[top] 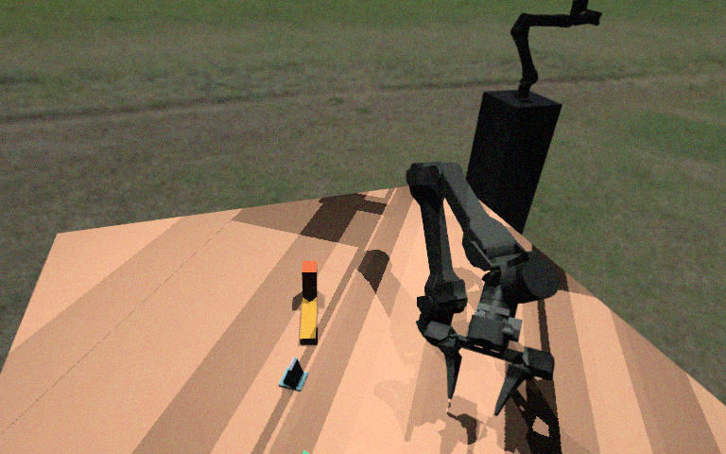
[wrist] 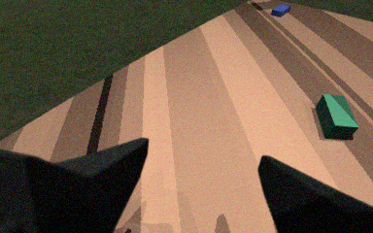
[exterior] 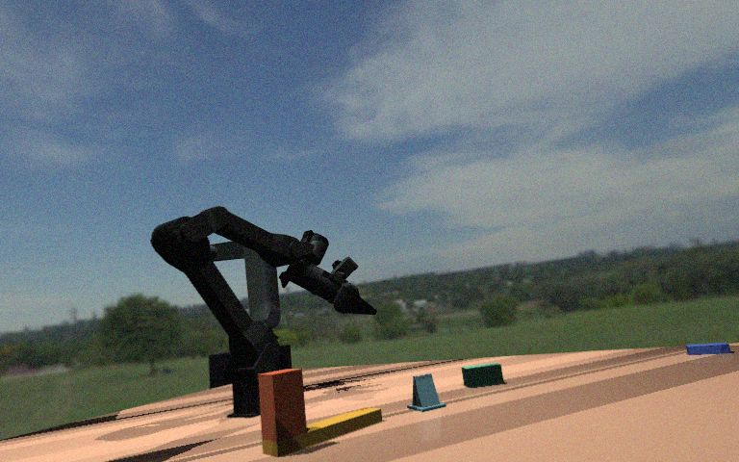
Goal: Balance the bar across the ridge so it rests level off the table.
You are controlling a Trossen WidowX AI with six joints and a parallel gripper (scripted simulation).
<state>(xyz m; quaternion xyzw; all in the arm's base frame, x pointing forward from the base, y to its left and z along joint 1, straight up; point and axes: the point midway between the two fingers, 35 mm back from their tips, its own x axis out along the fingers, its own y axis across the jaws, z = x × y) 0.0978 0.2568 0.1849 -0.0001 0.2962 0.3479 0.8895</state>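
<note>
the yellow bar (top: 308, 317) (exterior: 348, 423) lies flat on the table (top: 133, 299) (exterior: 545, 430) (wrist: 209, 112), with an orange block (top: 309, 266) (exterior: 280, 402) standing upright on one end. seen from the top, its long axis runs almost straight up and down the view: the block end is farther up, and the bare end points down toward the ridge (top: 293, 375) (exterior: 425, 393), which sits a little to the left of that line. from the exterior, the bar slants away to the right from the tall block, again toward the ridge.

the ridge is a light blue wedge, narrow at the top, upright on a thin base plate. it stands near the bare end, with a gap of table between the two; the bar is not across it.

the pincer (top: 474, 406) (exterior: 374, 312) (wrist: 204, 154) has its fingers well apart with nothing between them. it hangs above the table, tips slanting down, well apart from the bar.

the bar lies in from the table's edges. a green block (exterior: 482, 375) (wrist: 337, 116) sits beyond the ridge from the bar, with table between, and a blue block (exterior: 707, 348) (wrist: 281, 10) lies much farther along, near an edge in the wrist view.
</note>
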